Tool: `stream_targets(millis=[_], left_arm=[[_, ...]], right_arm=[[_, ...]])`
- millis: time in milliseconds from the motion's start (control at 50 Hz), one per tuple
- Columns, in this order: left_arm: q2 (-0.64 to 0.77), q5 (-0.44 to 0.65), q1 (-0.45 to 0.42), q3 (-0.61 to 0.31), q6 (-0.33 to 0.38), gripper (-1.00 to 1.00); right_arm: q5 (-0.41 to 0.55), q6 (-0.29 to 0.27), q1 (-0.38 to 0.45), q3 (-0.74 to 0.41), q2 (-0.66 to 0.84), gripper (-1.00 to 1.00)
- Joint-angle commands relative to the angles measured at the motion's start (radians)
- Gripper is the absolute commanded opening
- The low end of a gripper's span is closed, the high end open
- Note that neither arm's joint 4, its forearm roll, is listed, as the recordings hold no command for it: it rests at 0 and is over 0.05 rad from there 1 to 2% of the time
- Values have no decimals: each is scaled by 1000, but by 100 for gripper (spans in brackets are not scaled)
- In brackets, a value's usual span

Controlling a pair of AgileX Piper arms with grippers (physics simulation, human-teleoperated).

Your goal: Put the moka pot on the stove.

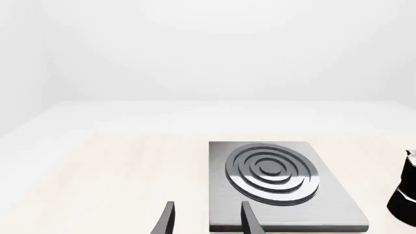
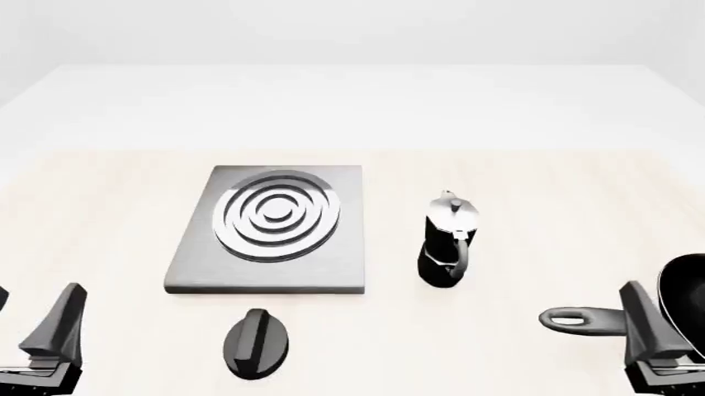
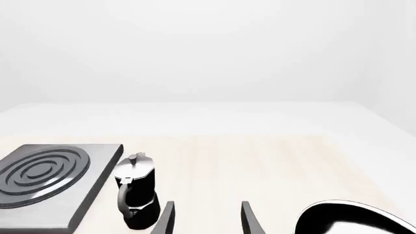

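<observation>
The moka pot [image 2: 448, 242], with a black lower body and a silver top, stands upright on the table just right of the stove [image 2: 330, 256]. The stove is a grey slab with concentric silver rings, and nothing is on it. My left gripper [image 2: 33, 322] is open and empty at the near left, well short of the stove. My right gripper [image 2: 661, 330] is open and empty at the near right, right of the pot. In the left wrist view, the left gripper [image 1: 208, 222] faces the stove [image 1: 325, 207], with the pot [image 1: 406, 192] at the edge. In the right wrist view, the right gripper [image 3: 204, 219] sits beside the pot [image 3: 135, 192].
A black oval knob [image 2: 257, 342] lies on the table in front of the stove. A black frying pan [image 2: 685, 289] sits at the near right beside my right gripper, its handle [image 2: 579, 320] pointing left. The pan also shows in the right wrist view [image 3: 351, 219].
</observation>
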Motion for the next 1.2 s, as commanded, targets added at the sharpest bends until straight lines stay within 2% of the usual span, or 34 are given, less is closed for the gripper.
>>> stream_targets(millis=[20,60,100,200,440,480,500,520,640,740,820,1020,1200], left_arm=[[0,0,0,0,0,100],[0,0,0,0,0,100],[0,0,0,0,0,100],[0,0,0,0,0,100],[0,0,0,0,0,100],[0,0,0,0,0,100],[0,0,0,0,0,100],[0,0,0,0,0,100],[0,0,0,0,0,100],[0,0,0,0,0,100],[0,0,0,0,0,100],[0,0,0,0,0,100],[0,0,0,0,0,100]], right_arm=[[0,6,18,-13,0,100],[5,6,28,-30,2,100],[20,-32,65,-56,3,100],[39,-37,93,-105,28,100],[-64,-74,178,-148,233,100],[-61,-50,183,-162,255,100],[-68,-67,195,-167,274,100],[-71,-58,197,-172,290,100],[-112,-88,241,-183,380,100],[-150,-86,263,-177,434,100],[-233,-76,279,-138,508,100],[-285,-71,308,-141,577,100],[-378,-59,346,-130,680,100]])
